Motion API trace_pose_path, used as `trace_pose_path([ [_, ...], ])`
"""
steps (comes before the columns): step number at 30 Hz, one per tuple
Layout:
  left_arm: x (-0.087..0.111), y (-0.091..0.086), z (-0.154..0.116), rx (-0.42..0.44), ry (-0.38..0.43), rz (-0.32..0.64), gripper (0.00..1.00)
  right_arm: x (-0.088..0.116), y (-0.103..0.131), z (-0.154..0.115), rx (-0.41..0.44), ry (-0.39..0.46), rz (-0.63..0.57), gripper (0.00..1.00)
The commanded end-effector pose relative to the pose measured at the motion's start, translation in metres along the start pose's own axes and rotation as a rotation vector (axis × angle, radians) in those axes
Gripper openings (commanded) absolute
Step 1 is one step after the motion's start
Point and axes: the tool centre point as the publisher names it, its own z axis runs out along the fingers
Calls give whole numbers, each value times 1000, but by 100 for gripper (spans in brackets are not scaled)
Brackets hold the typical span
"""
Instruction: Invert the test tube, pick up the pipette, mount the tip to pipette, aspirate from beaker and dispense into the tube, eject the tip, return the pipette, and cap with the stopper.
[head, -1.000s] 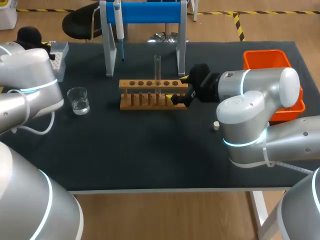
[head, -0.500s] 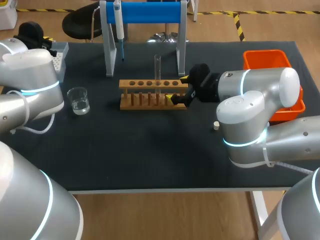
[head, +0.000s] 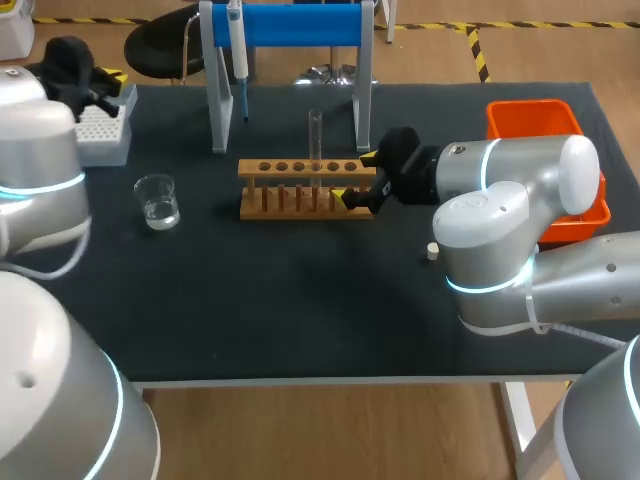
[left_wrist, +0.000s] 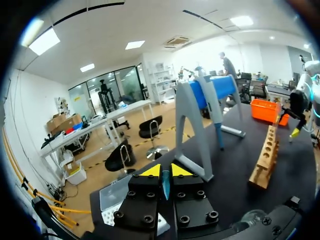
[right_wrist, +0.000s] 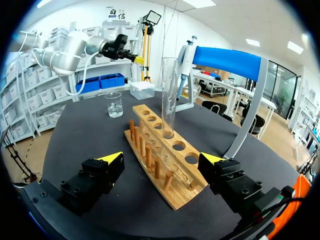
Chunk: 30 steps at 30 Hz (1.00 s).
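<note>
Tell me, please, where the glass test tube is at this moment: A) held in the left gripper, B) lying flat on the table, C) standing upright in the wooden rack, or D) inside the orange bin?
C: the test tube stands upright in one hole of the wooden rack.

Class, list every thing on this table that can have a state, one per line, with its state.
test tube: upright in the rack, uncapped
beaker: upright, holding clear liquid
pipette: hanging on the stand
stopper: loose on the table
left gripper: shut
right gripper: open, fingers either side of the rack's end
</note>
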Motion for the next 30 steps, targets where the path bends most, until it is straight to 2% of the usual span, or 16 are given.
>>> trace_pose_path([
  [1,-7,-3,-20,-29,168,-2,0,0,0,-1,0,1,0,100],
  [11,-7,-3,-20,-29,168,-2,0,0,0,-1,0,1,0,100],
  [13,10,-10,-24,-16,226,13,0,0,0,-1,0,1,0,100],
  [15,29,-15,-33,-44,261,30,0,0,0,-1,0,1,0,100],
  [25,145,-37,-97,-125,411,93,0,0,0,-1,0,1,0,100],
  [29,200,-50,-117,-168,542,101,0,0,0,-1,0,1,0,100],
  [30,200,-50,-117,-168,542,101,0,0,0,-1,0,1,0,100],
])
